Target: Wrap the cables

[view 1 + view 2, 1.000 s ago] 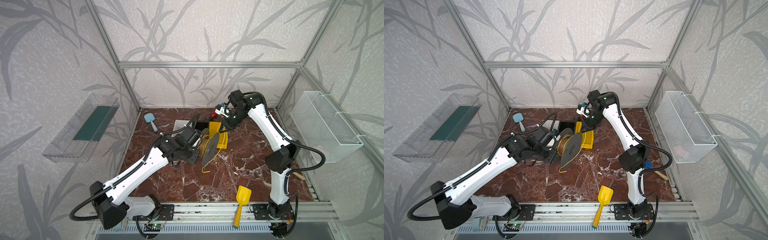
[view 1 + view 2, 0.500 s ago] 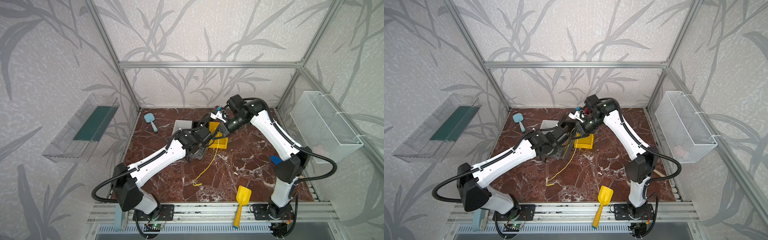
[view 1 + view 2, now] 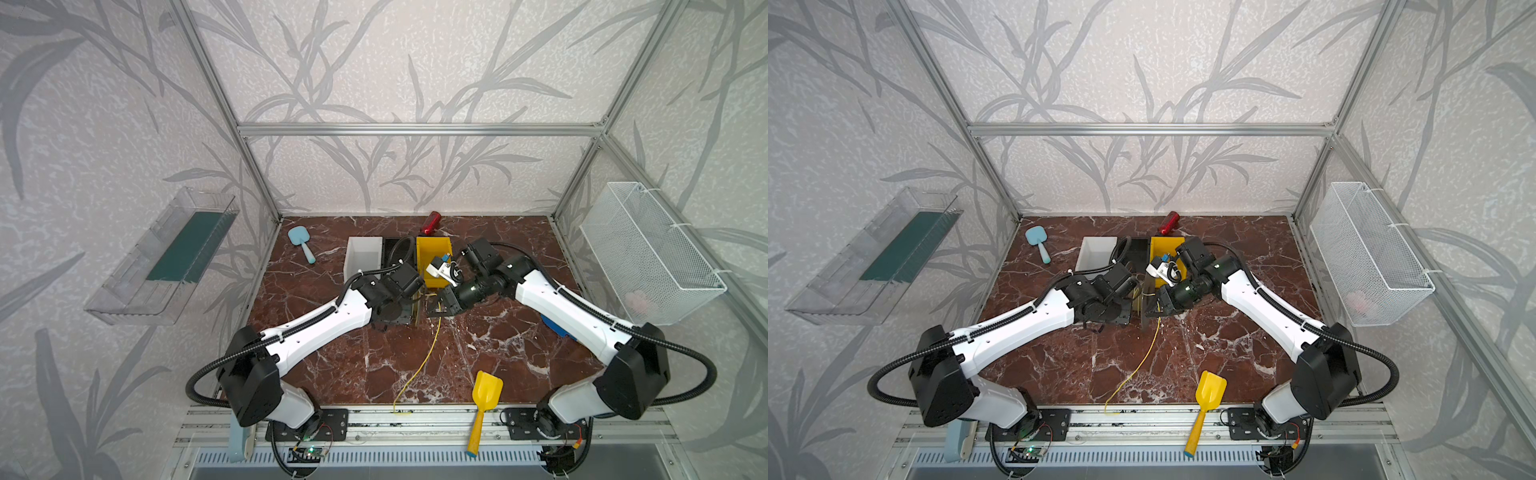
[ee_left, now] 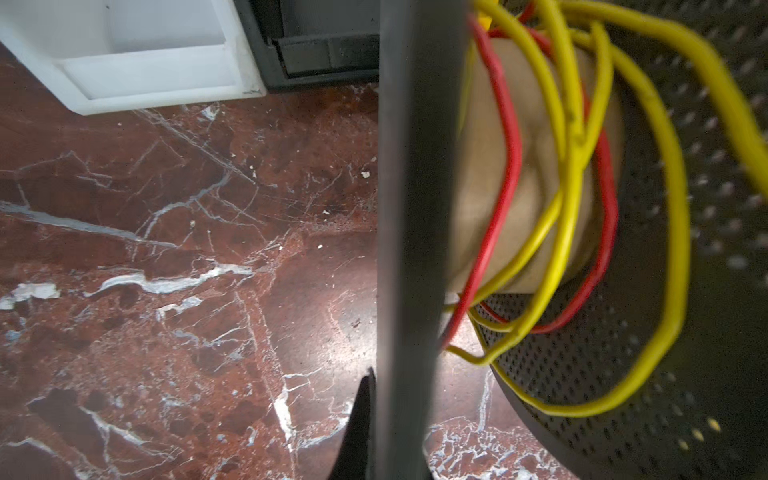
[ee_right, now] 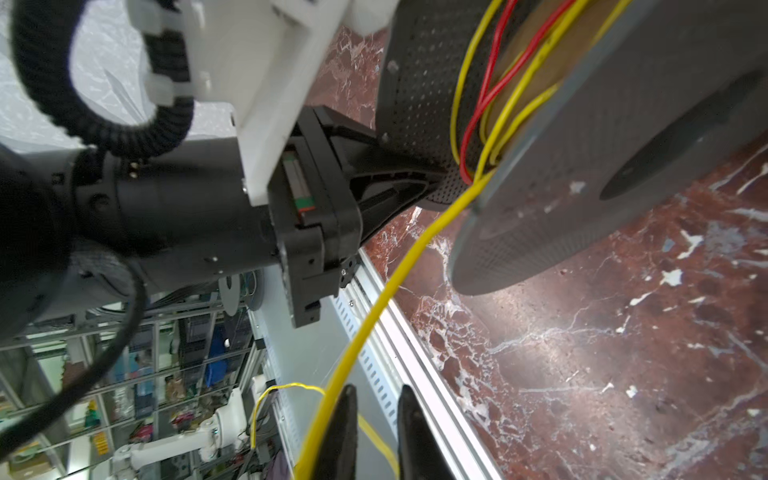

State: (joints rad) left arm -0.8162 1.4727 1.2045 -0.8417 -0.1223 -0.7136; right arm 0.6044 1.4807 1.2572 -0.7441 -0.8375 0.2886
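The left end effector is closed on the perforated flange of the spool, holding it on edge over the middle of the worktop. Several loose turns of the cable lie round the core; the free length runs across the worktop to the front rail. The right end effector sits just beside that length, jaws slightly apart, gripping nothing
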